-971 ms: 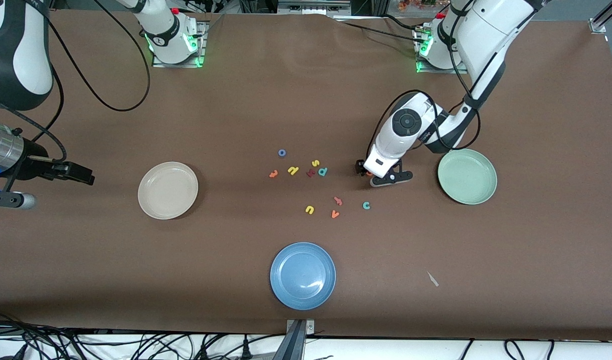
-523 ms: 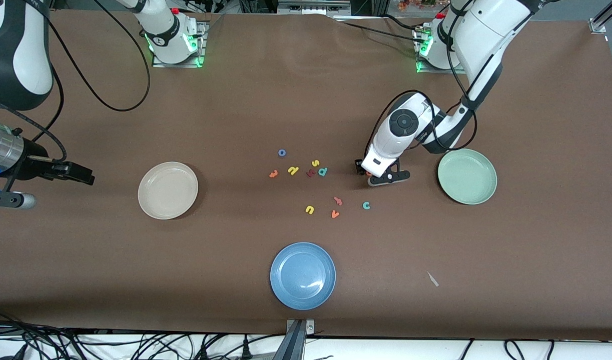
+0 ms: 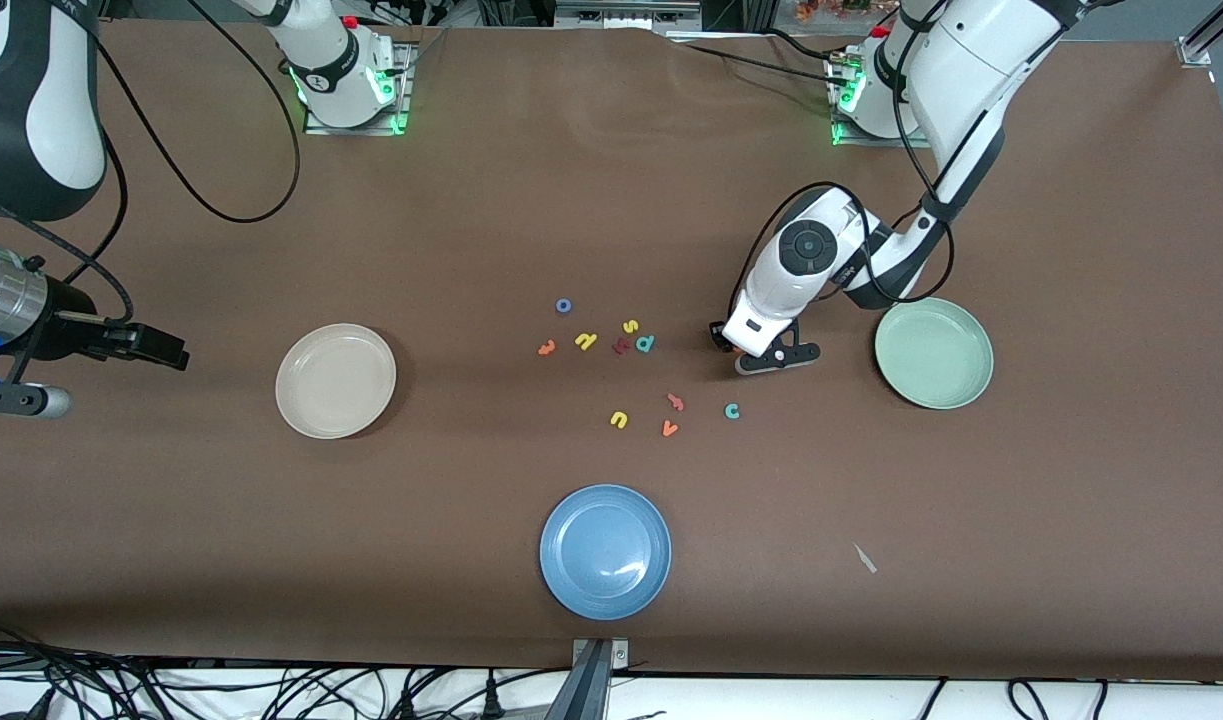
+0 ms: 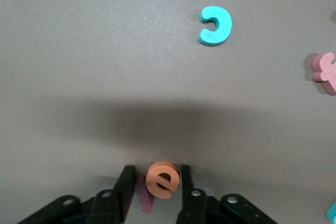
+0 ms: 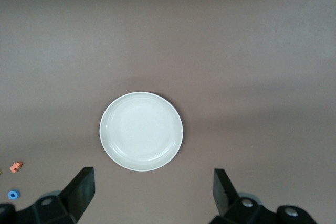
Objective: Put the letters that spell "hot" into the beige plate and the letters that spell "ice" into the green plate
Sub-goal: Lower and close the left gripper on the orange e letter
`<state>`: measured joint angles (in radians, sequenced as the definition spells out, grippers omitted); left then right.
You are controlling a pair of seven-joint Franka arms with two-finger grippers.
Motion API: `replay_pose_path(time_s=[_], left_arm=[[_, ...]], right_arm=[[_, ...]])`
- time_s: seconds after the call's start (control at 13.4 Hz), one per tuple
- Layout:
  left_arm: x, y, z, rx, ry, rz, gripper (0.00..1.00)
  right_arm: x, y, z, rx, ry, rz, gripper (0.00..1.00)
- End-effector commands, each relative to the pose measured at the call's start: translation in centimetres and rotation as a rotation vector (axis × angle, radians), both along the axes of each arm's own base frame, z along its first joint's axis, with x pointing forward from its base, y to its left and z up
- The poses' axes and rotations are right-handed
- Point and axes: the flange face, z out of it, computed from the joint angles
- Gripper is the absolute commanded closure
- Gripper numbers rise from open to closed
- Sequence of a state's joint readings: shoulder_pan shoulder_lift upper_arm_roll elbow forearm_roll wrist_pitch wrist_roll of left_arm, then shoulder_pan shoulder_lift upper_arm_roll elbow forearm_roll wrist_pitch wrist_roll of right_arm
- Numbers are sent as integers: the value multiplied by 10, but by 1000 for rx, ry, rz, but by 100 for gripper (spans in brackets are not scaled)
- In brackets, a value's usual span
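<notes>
My left gripper [image 3: 736,349] is down at the table beside the green plate [image 3: 933,353], on the side toward the middle. Its fingers [image 4: 187,182] are shut on the orange "e" [image 4: 163,180], with the dark red "i" [image 4: 144,195] squeezed in beside it. The teal "c" [image 3: 732,410] [image 4: 216,25] lies loose, nearer the front camera. The blue "o" [image 3: 563,305], yellow "h" [image 3: 585,341] and orange "t" [image 3: 546,347] lie mid-table. My right gripper [image 5: 152,187] waits open in the air at the right arm's end, looking down on the beige plate [image 3: 335,380] [image 5: 141,131].
A blue plate [image 3: 605,551] sits near the front edge. Other letters lie mid-table: a yellow "s" [image 3: 630,326], a teal "p" [image 3: 645,343], a dark red branched letter [image 3: 620,347], a yellow "u" [image 3: 619,419], an orange "v" [image 3: 669,429], a pink one [image 3: 675,402].
The left gripper's fingers have drawn together around the orange "e" and the dark red "i". The left wrist shifted slightly. The right arm stayed still.
</notes>
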<state>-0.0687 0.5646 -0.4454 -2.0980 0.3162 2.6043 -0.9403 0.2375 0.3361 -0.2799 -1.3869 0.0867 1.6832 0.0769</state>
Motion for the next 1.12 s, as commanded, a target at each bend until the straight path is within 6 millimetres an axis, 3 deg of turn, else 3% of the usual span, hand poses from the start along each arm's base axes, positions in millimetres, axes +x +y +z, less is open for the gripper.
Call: replay_pose_path(time_s=[0.0, 0.22, 0.52, 1.05], left_arm=[[2, -3, -3, 16, -15, -6, 70], [2, -3, -3, 16, -15, 0, 82], [3, -2, 0, 19, -17, -2, 82], [20, 4, 24, 38, -37, 8, 82]], right_arm=[[0, -4, 7, -7, -3, -50, 0], [-2, -6, 5, -7, 12, -64, 0], [-3, -6, 6, -7, 18, -70, 0], [-1, -1, 1, -20, 24, -97, 0]])
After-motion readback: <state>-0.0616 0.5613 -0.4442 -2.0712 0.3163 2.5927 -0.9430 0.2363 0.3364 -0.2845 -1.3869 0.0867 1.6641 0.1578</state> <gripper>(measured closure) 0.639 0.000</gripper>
